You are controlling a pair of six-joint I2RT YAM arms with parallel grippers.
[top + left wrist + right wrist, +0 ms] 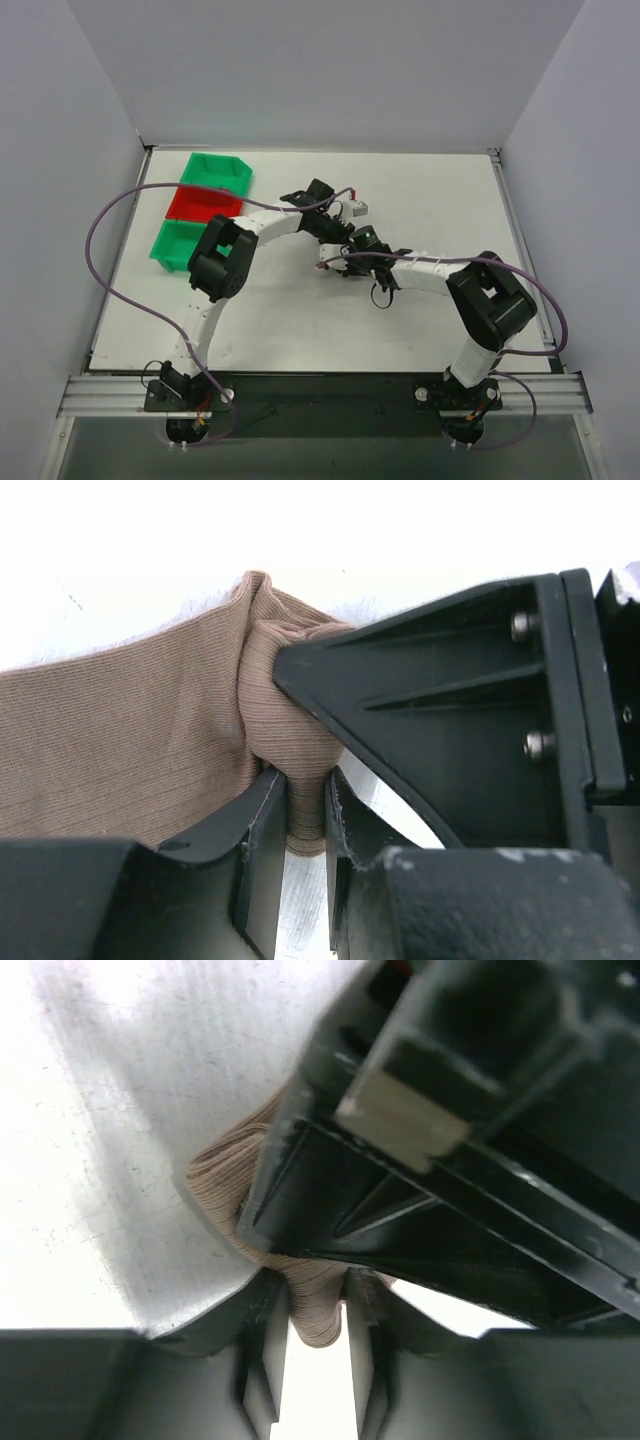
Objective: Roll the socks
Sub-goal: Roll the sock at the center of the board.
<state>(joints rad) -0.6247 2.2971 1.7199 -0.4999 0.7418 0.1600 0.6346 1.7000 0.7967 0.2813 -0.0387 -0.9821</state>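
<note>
Looking down from above: finds the left gripper and the right gripper nose to nose near the middle of the table. Cannot make out the sock here, hidden beneath the two wrists where they meet, nor tell either grip from this height. Shows a far green bin, a red bin and a near green bin in a row at the far left, well apart from the grippers. Shows purple cables looping off both arms.

Turning to the left wrist view: shows the tan-brown sock lying flat on the white table, gathered at one end into a ribbed bunch. Has that bunch pinched between the left gripper's fingers, clamped tight on the fabric, the knit bulging above them. Shows one black finger of the right gripper reaching across, its tip pressed against the same bunch just above the pinch.

Turning to the right wrist view: shows a fold of the sock squeezed between the right gripper's fingers, closed on the cloth. Shows more ribbed knit spread on the table beyond them. Has the left gripper's black body crossing overhead, resting against the fabric.
</note>
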